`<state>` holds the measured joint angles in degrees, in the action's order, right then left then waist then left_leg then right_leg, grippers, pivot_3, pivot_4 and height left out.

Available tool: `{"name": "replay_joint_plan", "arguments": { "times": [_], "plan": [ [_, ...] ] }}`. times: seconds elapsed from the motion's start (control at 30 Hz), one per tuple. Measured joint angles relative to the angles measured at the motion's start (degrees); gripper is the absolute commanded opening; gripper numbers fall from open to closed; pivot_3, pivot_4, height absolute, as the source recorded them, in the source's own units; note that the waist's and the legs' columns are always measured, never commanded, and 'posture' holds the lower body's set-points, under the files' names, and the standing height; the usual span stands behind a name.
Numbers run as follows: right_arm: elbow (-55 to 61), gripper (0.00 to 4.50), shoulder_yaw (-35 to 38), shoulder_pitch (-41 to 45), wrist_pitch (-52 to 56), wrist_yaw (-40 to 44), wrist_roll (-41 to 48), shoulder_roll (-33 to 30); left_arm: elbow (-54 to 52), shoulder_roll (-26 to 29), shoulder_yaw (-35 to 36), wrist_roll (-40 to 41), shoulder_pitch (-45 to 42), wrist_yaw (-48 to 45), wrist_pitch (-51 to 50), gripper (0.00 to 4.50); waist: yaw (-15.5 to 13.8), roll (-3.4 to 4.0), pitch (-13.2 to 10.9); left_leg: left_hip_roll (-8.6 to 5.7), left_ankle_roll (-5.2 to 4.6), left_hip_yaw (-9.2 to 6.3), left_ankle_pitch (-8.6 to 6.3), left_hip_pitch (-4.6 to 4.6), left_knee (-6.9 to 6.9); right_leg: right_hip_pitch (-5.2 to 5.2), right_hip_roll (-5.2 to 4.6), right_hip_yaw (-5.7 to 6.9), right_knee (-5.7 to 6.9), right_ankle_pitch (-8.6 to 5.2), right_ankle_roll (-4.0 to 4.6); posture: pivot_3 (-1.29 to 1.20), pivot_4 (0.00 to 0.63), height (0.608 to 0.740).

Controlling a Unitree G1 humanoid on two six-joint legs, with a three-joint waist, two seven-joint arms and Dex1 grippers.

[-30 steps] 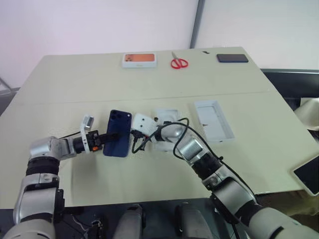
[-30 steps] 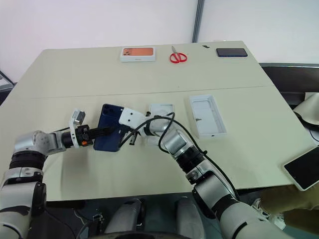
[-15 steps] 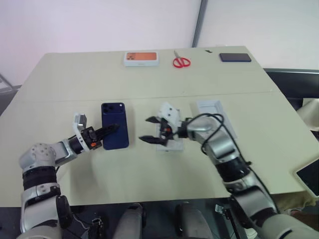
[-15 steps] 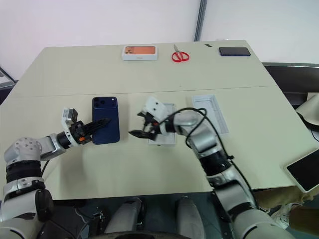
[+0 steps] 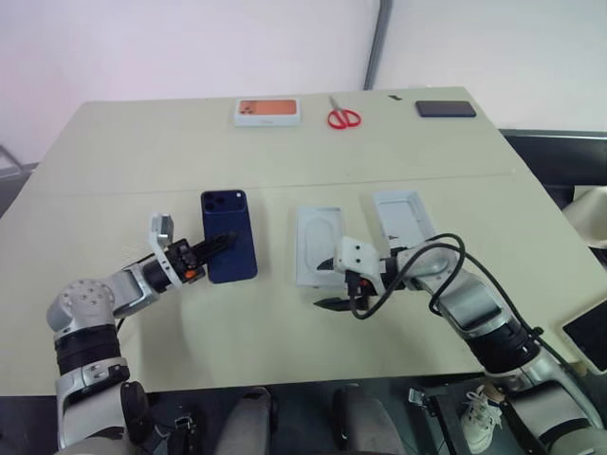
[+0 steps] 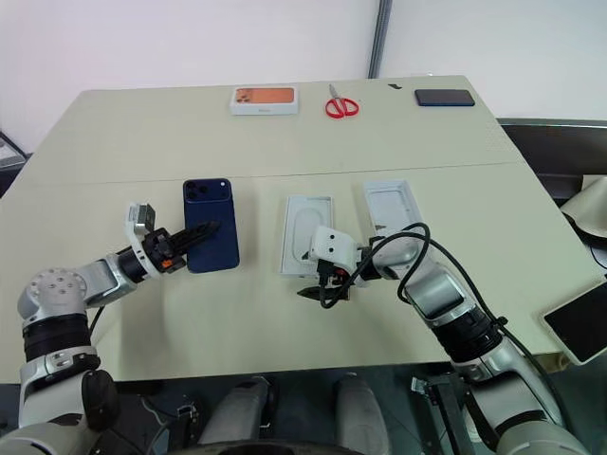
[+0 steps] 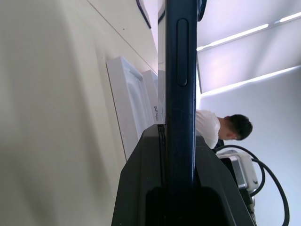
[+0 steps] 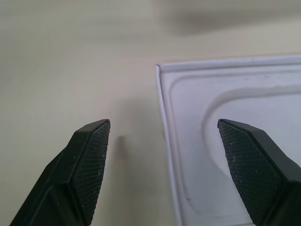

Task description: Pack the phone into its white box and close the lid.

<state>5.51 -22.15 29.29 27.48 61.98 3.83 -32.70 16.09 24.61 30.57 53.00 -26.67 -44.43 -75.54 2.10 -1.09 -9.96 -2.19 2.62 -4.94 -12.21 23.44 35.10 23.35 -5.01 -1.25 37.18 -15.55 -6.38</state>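
The left gripper (image 5: 220, 245) is clamping the navy phone (image 5: 229, 235) by its long edge, lifted over the table. The white box (image 5: 318, 245) is lying to its right, long axis parallel. The right gripper (image 5: 334, 290), spread and empty, is hovering at the box's near corner.

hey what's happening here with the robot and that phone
The robot is packing a phone. Its left gripper is shut on the dark blue phone, holding it above the table. The right gripper is open and holds nothing, sitting at the near end of the white box, which lies open on the table. The lid lies open side up just beyond, on the robot's right. The phone is not in the box yet.
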Motion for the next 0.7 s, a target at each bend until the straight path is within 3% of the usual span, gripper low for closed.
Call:
{"name": "replay_joint_plan", "arguments": {
  "times": [0.03, 0.13, 0.23, 0.7],
  "plan": [
    [-0.3, 3.82, -0.1, 0.0, -0.4, 0.0, -0.4, 0.0, 0.0, 0.0, 0.0, 0.1, 0.0, 0.2, 0.0, 0.0, 0.0, -0.01, 0.0, 0.0, 0.0, 0.0, 0.0, 0.0, 0.0, 0.0, 0.0, 0.0, -0.01, 0.0, 0.0, 0.0, 0.15, 0.74],
    [-1.2, 3.04, -0.5, 0.3, -1.3, -0.1, -1.3, 0.0, 0.0, -0.2, -0.3, 0.2, 0.0, 1.0, 0.1, 0.0, -0.1, -0.02, 0.0, -0.01, 0.0, -0.01, 0.0, 0.0, 0.01, -0.01, 0.0, 0.0, 0.0, 0.0, 0.0, 0.0, 0.15, 0.74],
    [-1.4, 1.56, -0.7, 0.7, -2.1, 0.0, -1.8, 0.0, -0.5, -0.8, -0.5, 0.3, 0.2, 1.3, 0.0, 0.0, -0.1, -0.03, 0.0, -0.01, 0.0, -0.02, 0.0, 0.0, 0.01, -0.02, 0.01, 0.01, -0.01, 0.0, 0.0, 0.0, 0.15, 0.74],
    [-0.3, 1.56, -1.4, -0.3, -2.7, -0.4, -2.8, 1.9, -1.5, -1.0, -0.6, 2.8, 0.6, 3.6, -0.6, 0.0, 0.1, -0.04, 0.0, 0.0, 0.01, -0.04, 0.0, -0.01, 0.02, -0.04, 0.02, 0.02, -0.01, 0.0, 0.0, 0.0, 0.15, 0.74]
  ]
}}
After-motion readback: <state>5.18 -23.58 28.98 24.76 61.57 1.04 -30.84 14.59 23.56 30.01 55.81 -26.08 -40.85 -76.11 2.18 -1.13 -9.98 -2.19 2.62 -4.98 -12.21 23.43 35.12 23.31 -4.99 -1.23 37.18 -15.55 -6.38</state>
